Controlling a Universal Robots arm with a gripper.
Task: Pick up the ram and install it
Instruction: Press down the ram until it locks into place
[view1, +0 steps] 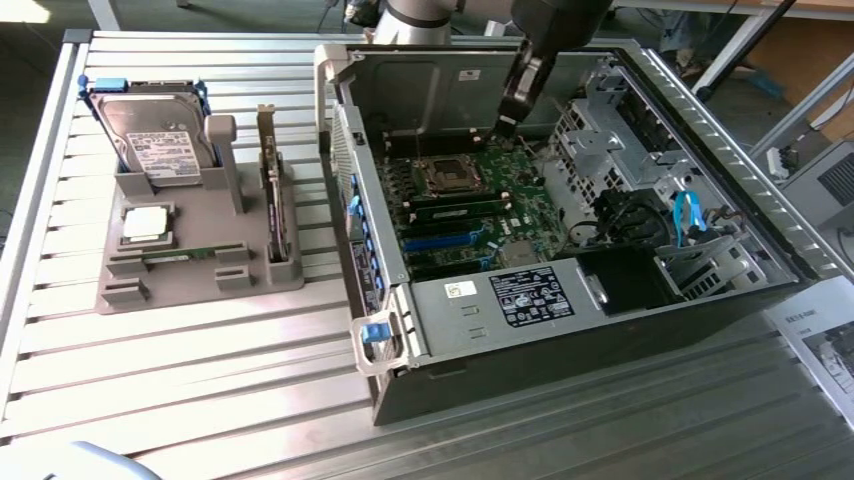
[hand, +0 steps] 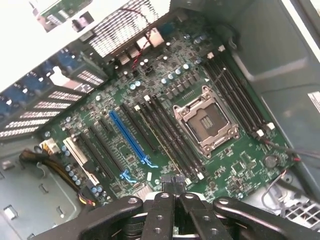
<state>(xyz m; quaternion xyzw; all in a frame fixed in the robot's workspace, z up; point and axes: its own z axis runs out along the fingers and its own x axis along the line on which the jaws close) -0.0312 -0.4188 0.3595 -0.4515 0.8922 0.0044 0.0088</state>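
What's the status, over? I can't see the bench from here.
Gripper shut, inside the open computer case above the motherboard. One ram seated beside the processor socket. Nothing blocking.

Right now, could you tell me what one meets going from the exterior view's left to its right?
Hard drive → grey holder tray → upright card → motherboard → gripper → blue cable.

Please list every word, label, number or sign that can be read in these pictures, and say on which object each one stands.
No text can be read for certain.
Hard drive: white label, print too small to read.
Black sticker on the computer case: white print, too small.
Small white sticker beside it: unreadable.
White sticker on the case's back wall: unreadable.
Paper sheet at the exterior view's right: blurred.
Motherboard: no legible marking.
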